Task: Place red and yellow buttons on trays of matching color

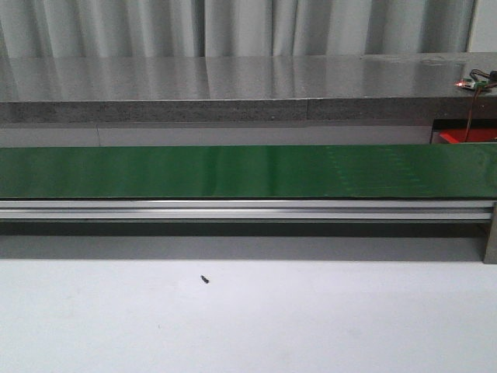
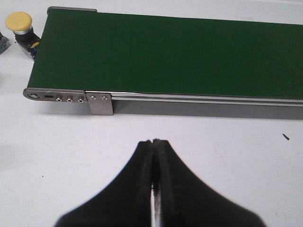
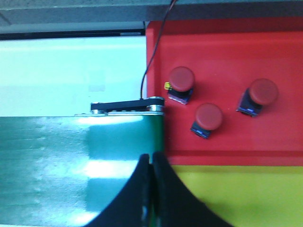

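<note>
Buttons sit at both ends of the green conveyor belt (image 1: pixel 233 172). We keep our left gripper (image 2: pixel 155 142) closed and empty over the white table (image 2: pixel 57 151), a yellow button (image 2: pixel 19 21) beside the belt's end. Our right gripper (image 3: pixel 151 158), jaws together, hangs where the belt meets the red tray (image 3: pixel 284 56), which holds three red buttons (image 3: pixel 182 79) above the yellow tray (image 3: pixel 255 194).

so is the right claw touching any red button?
Apart. Right wrist view: claw shut over the belt edge; nearest red button sits clear on the red tray.
</note>
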Controlling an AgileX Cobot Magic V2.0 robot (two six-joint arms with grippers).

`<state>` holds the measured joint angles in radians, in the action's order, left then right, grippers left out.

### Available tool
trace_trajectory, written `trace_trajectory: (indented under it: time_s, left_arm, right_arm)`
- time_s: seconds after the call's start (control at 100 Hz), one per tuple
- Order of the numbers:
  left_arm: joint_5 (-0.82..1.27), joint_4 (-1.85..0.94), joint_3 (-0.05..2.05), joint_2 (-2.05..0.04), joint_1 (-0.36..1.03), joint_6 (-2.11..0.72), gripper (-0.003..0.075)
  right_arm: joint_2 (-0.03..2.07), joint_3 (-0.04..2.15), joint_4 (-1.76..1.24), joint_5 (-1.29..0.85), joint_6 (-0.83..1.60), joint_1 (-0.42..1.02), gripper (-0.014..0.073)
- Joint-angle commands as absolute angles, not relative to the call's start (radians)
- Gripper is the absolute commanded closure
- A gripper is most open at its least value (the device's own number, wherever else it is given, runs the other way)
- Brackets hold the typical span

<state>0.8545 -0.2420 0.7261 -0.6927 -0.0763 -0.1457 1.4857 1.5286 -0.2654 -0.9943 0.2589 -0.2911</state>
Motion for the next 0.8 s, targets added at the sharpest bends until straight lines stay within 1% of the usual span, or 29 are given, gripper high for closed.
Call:
trace_trajectory:
  time_s: [0.0, 0.24, 0.46, 0.79]
  left_arm:
    - [0.795, -0.262, 0.754, -0.692, -0.069, -0.146, 0.074]
    - [0.795, -0.262, 0.754, -0.692, -0.069, -0.146, 0.074]
    - [0.795, -0.262, 0.754, -0.692, -0.069, -0.146, 0.074]
    - [0.795, -0.262, 0.754, -0.692, -0.069, -0.146, 0.074]
  right_arm:
    - [1.369, 1.464, -0.294, -0.891, 0.273, -0.263, 0.0659]
    - [1.175, 1.216, -0.311, -0.811, 0.273, -0.156, 0.0659]
    - [1.029, 1.066, -0.313, -0.755, 0.273, -0.053, 0.0659]
    - [0.813, 0.882, -0.313, -0.668, 0.273, -0.044, 0.0659]
